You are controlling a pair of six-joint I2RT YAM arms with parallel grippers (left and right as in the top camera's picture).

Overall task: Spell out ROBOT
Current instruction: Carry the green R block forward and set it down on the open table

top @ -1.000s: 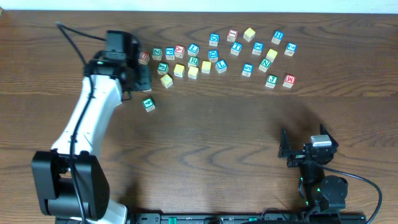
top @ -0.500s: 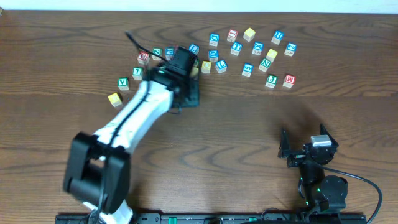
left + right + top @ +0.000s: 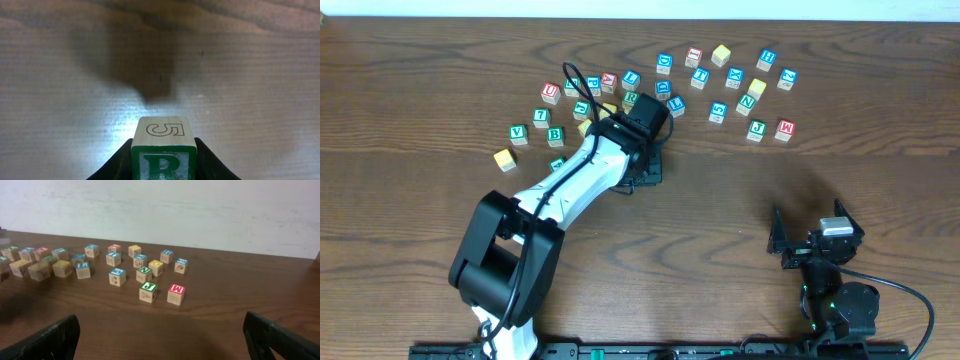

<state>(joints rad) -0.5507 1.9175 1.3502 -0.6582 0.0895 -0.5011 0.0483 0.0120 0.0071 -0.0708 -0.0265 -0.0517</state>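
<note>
The left pincer is closed partway on the R block, its two dark fingers pressed to the block's opposite sides, the green-bordered R facing the wrist camera and a face with a curled outline mark pointing away. From above, that arm reaches across to the open wood just in front of the scattered blocks, and the shadow on the bare tabletop ahead of the block suggests it is carried clear of the surface rather than resting on it. The right pincer stands wide and empty, parked well away near the front edge. The main risk I see is the grip: only a narrow band of each finger shows against the block, so a quick swing or a hard touchdown could let it twist or slip, and it might land with the R turned sideways or face down. The second risk is the forearm, which passes just beside the B block and near a yellow block; a low sweep, or the trailing cable, could knock these needed pieces out of place or into their neighbours
</note>
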